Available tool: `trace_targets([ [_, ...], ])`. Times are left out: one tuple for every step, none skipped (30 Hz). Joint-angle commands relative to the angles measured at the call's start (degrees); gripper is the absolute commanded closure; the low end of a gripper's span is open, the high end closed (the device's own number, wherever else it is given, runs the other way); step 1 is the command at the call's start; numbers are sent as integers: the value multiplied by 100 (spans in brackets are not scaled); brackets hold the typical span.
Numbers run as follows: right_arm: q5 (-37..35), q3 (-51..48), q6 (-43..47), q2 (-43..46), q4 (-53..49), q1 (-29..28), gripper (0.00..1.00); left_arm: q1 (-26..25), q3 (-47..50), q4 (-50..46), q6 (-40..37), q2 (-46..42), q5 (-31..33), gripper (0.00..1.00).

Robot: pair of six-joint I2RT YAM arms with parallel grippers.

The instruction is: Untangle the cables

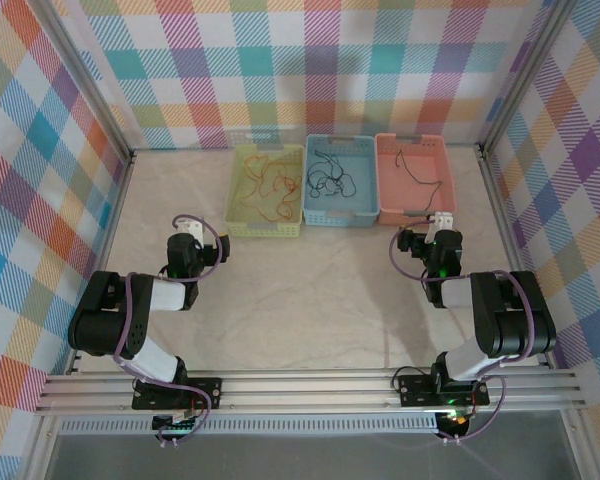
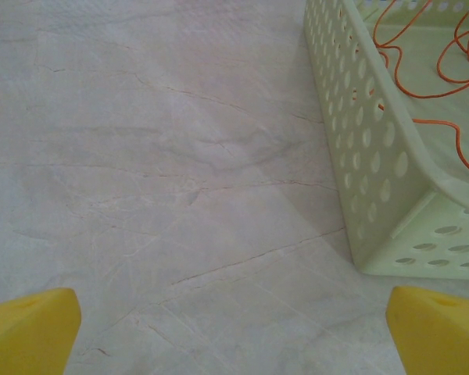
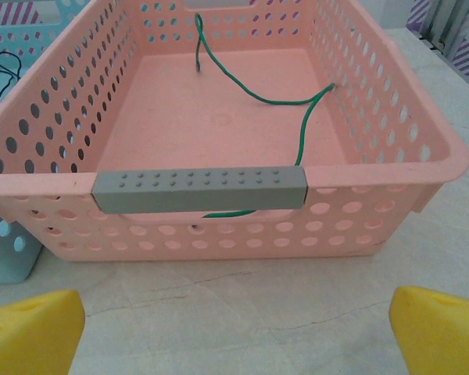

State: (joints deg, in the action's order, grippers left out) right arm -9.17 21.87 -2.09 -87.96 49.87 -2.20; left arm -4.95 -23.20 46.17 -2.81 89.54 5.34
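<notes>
Three baskets stand in a row at the back of the table. The yellow-green basket (image 1: 265, 190) holds the orange cable (image 1: 270, 183) in loose loops; its corner (image 2: 391, 180) and the cable (image 2: 422, 94) appear in the left wrist view. Black cable (image 1: 330, 172) lies in the blue basket (image 1: 340, 182). The pink basket (image 3: 219, 141) holds a green cable (image 3: 285, 101). My left gripper (image 1: 187, 243) is open over bare table, left of the yellow-green basket. My right gripper (image 1: 435, 232) is open just in front of the pink basket's near wall.
A grey studded handle (image 3: 199, 188) spans the pink basket's near rim. Checkered walls and metal rails (image 1: 310, 385) enclose the table. Bare marbled tabletop (image 1: 310, 290) stretches between both arms.
</notes>
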Motion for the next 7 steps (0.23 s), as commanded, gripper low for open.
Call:
trace_targets([
  [477,152,77,-36,-137,60,0,58,-105,-25,32,2,-95,0],
  [633,175,72,-28,-205,112,0,61,-97,-21,33,2,-95,0],
  [694,179,74,-28,-210,125,0,64,-97,-20,35,2,-88,0],
  [714,169,97,-28,-182,129,0,64,-97,-17,35,2,-92,0],
  [780,168,130,-26,-188,128,0,64,-97,-29,32,2,-95,0],
  [819,160,132,-23,-180,128,0,60,-97,-24,33,2,-91,0],
  [824,147,137,-4,-170,130,0,63,-97,-24,37,3,-95,0],
])
